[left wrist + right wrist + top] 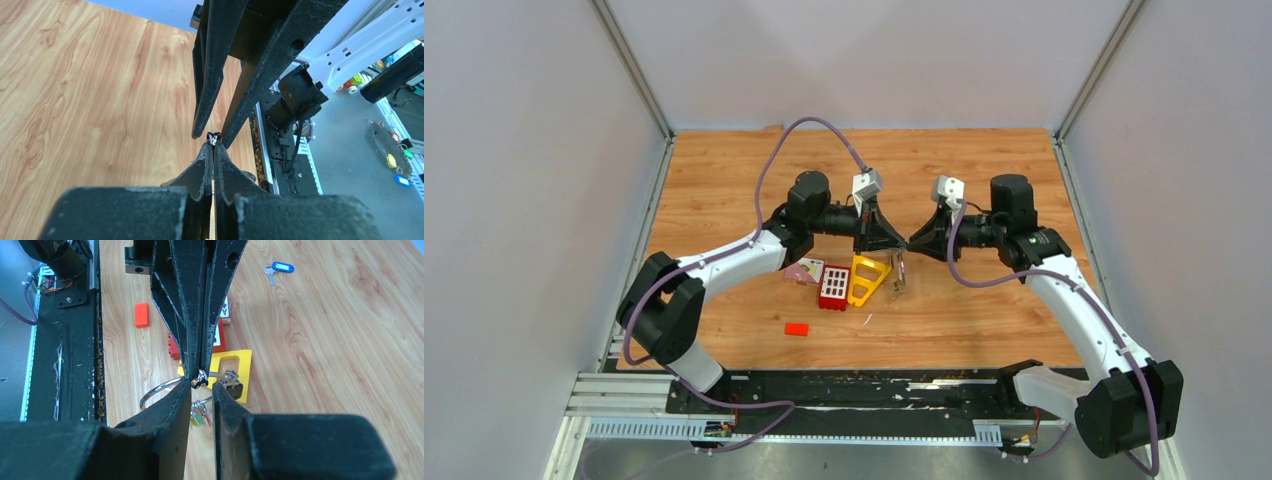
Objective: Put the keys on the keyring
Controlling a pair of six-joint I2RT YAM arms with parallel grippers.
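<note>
Tip to tip above the table (724, 180), the left jaws are pressed shut on the keyring (156, 387), pinching its silver wire. The right jaws stand a narrow gap apart around that same spot, and no firm grip can be made out. The thin round ring hangs clear of the wood, with a small cluster of keys (200, 415), green and red heads showing, just beneath it between the right jaws. A blue-headed key (281, 267) lies alone on the table, well apart. Under the ring sits a yellow triangular frame (867, 278), and just beside it a red pocketed block (834, 287); what its pockets hold cannot be told. A small red block (797, 328) lies nearer the arms.
</note>
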